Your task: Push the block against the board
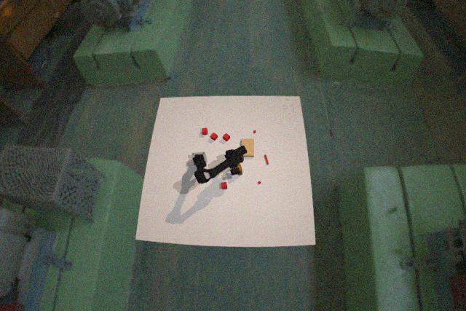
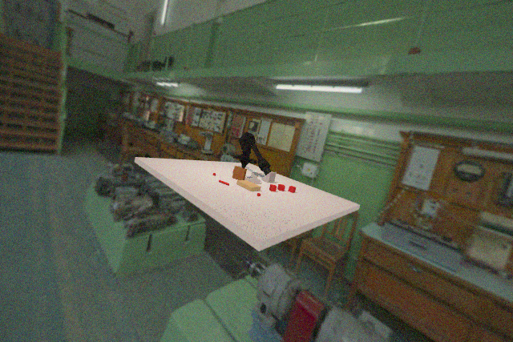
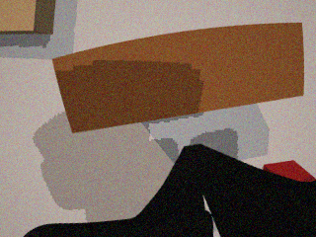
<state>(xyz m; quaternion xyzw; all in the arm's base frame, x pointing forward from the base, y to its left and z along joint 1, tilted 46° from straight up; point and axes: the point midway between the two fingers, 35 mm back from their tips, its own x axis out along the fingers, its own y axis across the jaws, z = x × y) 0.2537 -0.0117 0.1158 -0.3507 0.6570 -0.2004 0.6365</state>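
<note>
A white table [image 1: 226,221] [image 2: 256,222] [image 3: 25,173] carries an upright brown block [image 1: 239,168] [image 2: 239,172] [image 3: 247,64] just beside the fingers [image 1: 234,170] [image 2: 244,165], a flat tan block [image 1: 249,143] [image 2: 248,186] [image 3: 17,15] near them, and a red rod [image 1: 266,159] [image 2: 224,183] and scattered red cubes around them.
</note>
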